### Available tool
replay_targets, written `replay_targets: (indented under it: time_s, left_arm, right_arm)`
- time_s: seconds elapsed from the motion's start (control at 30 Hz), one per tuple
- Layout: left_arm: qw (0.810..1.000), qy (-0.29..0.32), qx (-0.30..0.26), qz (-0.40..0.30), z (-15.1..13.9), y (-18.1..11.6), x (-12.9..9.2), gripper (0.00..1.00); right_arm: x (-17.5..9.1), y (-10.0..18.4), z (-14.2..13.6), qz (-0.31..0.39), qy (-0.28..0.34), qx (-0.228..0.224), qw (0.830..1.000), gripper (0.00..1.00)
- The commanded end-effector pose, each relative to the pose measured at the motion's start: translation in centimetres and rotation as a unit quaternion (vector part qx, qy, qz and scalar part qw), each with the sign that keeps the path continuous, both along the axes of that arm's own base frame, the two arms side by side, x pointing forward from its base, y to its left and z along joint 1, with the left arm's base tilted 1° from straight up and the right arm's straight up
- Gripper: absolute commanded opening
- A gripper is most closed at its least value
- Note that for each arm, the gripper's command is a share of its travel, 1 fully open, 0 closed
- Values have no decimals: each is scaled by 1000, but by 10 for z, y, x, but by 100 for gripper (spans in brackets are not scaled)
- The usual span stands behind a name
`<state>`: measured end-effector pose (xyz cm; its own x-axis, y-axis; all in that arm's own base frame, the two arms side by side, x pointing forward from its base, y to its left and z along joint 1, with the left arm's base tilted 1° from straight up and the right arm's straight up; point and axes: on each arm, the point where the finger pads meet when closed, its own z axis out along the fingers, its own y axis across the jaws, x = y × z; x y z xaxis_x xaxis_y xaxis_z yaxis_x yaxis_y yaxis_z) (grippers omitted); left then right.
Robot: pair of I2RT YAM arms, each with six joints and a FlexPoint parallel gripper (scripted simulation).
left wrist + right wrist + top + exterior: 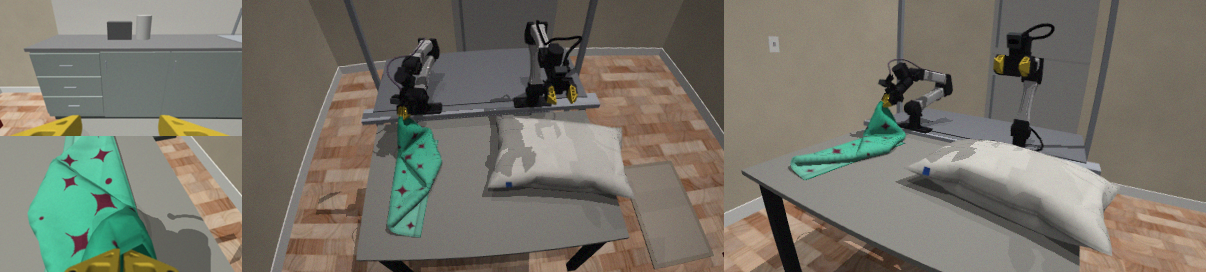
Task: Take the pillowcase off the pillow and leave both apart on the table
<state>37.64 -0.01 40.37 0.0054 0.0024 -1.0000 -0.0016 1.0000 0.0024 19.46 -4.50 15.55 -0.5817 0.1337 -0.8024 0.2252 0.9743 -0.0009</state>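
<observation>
Looking down from the top, I see the right claw (pixel 402 112) (pixel 885 100) (pixel 121 254) clenched on one end of the green pillowcase (pixel 414 175) (pixel 849 150) (pixel 76 190), the rest of which stretches away from it, folded, over the table (pixel 467 215) (pixel 864 210) (pixel 120 129) (pixel 18 181). The left claw (pixel 562 101) (pixel 1012 65) (pixel 120 121) is released, fingers apart, with the bare white pillow (pixel 562 152) (pixel 1019 175) lying in front of it, well apart from the pillowcase.

From the exterior view, the pinched end rises to a peak beneath the right claw, and the remainder rests on the table below. The left claw is raised above the level of the pillow, which pokes a corner past the table's edge.

In the left wrist view, nothing sits between the open fingers; grey-green cabinets (pixel 137 82) stand beyond them.

In the right wrist view, the fingers close on bunched cloth, and the star-patterned part spreads out ahead of them.
</observation>
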Motion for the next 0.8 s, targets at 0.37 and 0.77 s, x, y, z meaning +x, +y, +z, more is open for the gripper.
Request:
replay_targets:
  time_s: [0.37,0.77]
  left_arm:
    - [1000,-13,-2,1,6,-1,-4,60]
    - [1000,-13,-2,1,6,-1,-4,60]
  right_arm:
    - [-12,0,-14,-11,58,21,998,0]
    - [-14,4,-27,-2,77,26,997,0]
